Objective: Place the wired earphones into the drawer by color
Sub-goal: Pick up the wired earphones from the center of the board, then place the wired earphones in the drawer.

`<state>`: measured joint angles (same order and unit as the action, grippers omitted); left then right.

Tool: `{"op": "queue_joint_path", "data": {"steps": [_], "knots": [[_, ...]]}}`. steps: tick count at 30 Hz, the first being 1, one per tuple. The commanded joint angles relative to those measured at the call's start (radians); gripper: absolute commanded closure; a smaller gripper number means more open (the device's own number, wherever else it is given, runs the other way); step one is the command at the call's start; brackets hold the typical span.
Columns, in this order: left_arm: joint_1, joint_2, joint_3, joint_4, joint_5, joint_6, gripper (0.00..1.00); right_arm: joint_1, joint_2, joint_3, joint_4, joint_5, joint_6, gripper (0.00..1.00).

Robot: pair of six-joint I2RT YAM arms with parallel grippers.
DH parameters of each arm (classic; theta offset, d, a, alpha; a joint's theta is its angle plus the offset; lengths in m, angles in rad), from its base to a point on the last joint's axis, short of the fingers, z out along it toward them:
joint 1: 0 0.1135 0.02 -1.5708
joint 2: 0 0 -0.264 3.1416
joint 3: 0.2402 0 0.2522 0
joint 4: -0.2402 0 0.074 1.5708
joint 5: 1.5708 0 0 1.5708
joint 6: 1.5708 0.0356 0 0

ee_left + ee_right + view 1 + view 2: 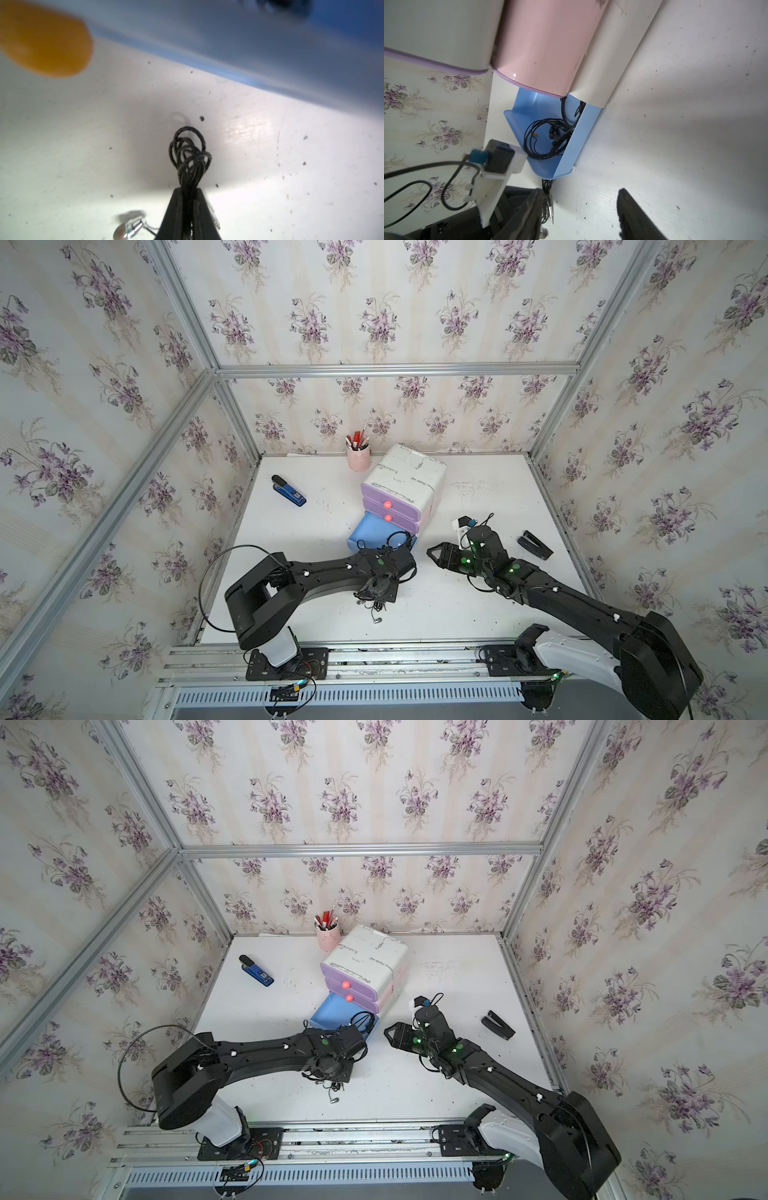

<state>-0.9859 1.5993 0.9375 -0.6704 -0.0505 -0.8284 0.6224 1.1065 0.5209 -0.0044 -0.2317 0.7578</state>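
- My left claw (pixel 188 190) is pinched on a black earphone bundle (pixel 190 161), over the desk (pixel 83 145) beside the blue drawer (pixel 579 141).
- That drawer, pulled out, holds a black earphone coil (pixel 553 133).
- My right claw (pixel 580 191) gapes empty.

Pen cup (pixel 358 458): pink, holding red pens, at the counter's (pixel 478 497) back edge.
Stapler (pixel 289 490): blue and black, lying back left.
Black hinged tool (pixel 535 545): right side.
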Motion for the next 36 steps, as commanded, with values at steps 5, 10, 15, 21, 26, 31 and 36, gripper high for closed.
{"op": "queue_joint_path", "data": {"steps": [5,10,15,21,26,31,36], "knots": [[-0.001,-0.299,0.030,-0.180,-0.050,-0.019,0.91,0.001,0.007,0.005,-0.008,0.014,-0.018,0.40],[0.034,-0.420,0.115,-0.237,-0.078,0.002,0.90,0.000,0.030,0.011,0.003,0.005,-0.021,0.40],[0.179,-0.446,0.146,-0.126,-0.023,0.028,0.90,-0.001,0.041,0.033,-0.005,0.000,-0.032,0.40],[0.322,-0.379,0.189,-0.003,0.025,0.055,0.90,-0.001,0.032,0.026,-0.021,0.006,-0.040,0.40],[0.413,-0.318,0.176,0.122,0.098,0.031,0.90,-0.003,0.024,0.011,-0.026,0.013,-0.043,0.40],[0.456,-0.245,0.161,0.230,0.156,0.014,0.90,-0.007,0.032,0.010,-0.027,0.014,-0.051,0.40],[0.460,-0.168,0.150,0.288,0.170,-0.002,0.91,-0.010,0.045,0.013,-0.028,0.014,-0.060,0.40]]}}
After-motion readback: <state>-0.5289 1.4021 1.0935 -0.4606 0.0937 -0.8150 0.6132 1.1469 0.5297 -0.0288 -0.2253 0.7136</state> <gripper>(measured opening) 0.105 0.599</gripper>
